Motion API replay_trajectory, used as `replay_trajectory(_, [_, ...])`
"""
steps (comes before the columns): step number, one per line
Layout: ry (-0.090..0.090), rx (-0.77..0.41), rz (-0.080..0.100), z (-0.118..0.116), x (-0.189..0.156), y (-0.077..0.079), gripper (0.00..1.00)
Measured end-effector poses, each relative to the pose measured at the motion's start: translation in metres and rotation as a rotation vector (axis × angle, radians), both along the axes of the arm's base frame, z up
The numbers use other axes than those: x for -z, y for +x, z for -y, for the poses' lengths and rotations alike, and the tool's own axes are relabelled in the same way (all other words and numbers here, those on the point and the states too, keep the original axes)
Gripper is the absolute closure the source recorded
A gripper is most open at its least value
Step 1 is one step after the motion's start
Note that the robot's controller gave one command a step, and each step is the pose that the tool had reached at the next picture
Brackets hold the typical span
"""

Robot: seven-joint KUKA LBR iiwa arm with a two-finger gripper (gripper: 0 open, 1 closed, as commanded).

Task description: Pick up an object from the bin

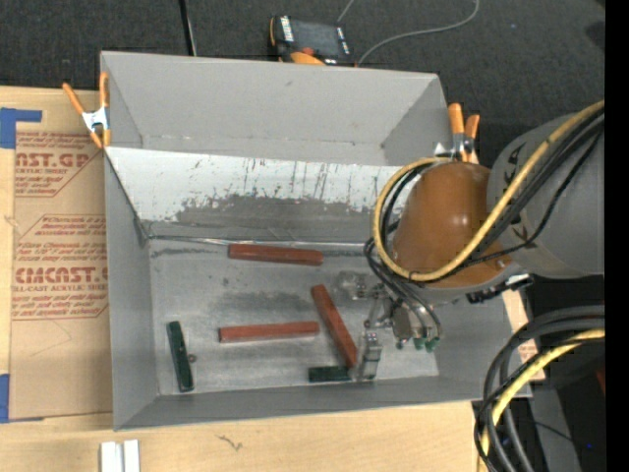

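Toward the bin's front right corner: the gripper (373,354) hangs low under its orange cover (442,226), close to the floor of the bin (246,106) and near the front wall.
Claw state: cannot tell; the wrist and its cables (393,205) hide whether it is spread or pressed together.
Nearest things: the lower end of a slanted red-brown stick (334,323) and the right end of a short dark green bar (329,373). The two ends lie just beside each other at the gripper.
Risk, two at once: with both ends so close, a grasp there would likely catch both or neither, and one could swing loose and drop on the lift.
Risk, end grip: a long stick taken at its tip would probably tilt and slip, its weight hanging to one side.
Risk, wall: this near the front wall, a low tool may scrape it or jam the green bar against it.
Look of the stick: narrow, straight, reddish brown, lying flat, running from mid-floor toward the front right corner.
Look of the bar: shorter, dark green, lying along the front wall.
Elsewhere: a second red-brown stick (267,332) at mid-floor, a third (275,255) at the foot of the far wall, and a dark green stick (177,355) near the front left corner.
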State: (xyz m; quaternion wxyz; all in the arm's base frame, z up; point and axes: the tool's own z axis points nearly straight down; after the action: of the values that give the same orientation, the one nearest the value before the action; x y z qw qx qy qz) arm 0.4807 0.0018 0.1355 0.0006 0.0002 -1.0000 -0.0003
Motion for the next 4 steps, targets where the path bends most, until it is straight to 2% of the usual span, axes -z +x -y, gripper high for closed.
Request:
replay_trajectory(1, [0.001, -0.04, 0.009, -0.016, 0.067, 0.005, 0.0])
replay_trajectory(2, [-0.001, -0.04, 0.001, -0.015, 0.065, 0.003, 1.0])
replay_trajectory(3, [-0.001, -0.068, 0.011, 0.003, -0.084, 0.018, 1.0])
replay_trajectory(4, [-0.001, -0.069, 0.003, 0.003, -0.079, 0.016, 0.0])
